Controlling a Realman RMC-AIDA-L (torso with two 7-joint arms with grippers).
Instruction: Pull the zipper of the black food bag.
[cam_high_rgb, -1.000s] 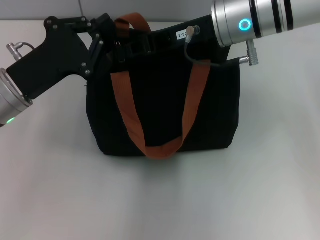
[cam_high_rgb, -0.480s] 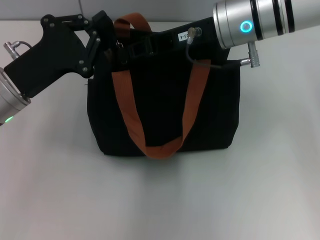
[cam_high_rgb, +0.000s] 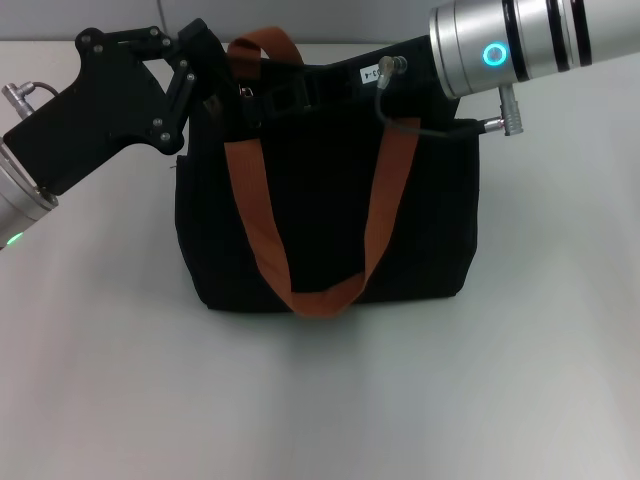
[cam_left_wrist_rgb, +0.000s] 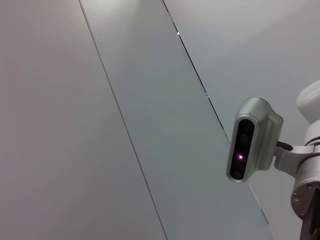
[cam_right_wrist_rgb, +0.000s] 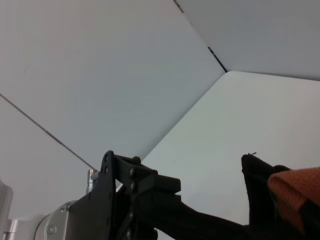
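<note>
The black food bag (cam_high_rgb: 320, 200) stands upright in the middle of the white table in the head view, its rust-orange straps (cam_high_rgb: 255, 220) draped over the front. My left gripper (cam_high_rgb: 215, 75) is at the bag's top left corner. My right gripper (cam_high_rgb: 275, 95) reaches in from the right and lies along the bag's top edge. A small silver metal piece (cam_high_rgb: 243, 92), likely the zipper pull, shows between the two grippers. The zip track is hidden by the grippers. The right wrist view shows the left gripper (cam_right_wrist_rgb: 135, 200), the bag's corner (cam_right_wrist_rgb: 257, 185) and a strap (cam_right_wrist_rgb: 295, 187).
The white table (cam_high_rgb: 320, 400) spreads in front of and beside the bag. A cable (cam_high_rgb: 400, 115) hangs from the right arm over the bag's top. The left wrist view shows only wall panels and my right arm with its wrist camera (cam_left_wrist_rgb: 247, 140).
My left gripper has barely moved at the bag's top left corner. The right arm has barely shifted. The bag stays in place.
</note>
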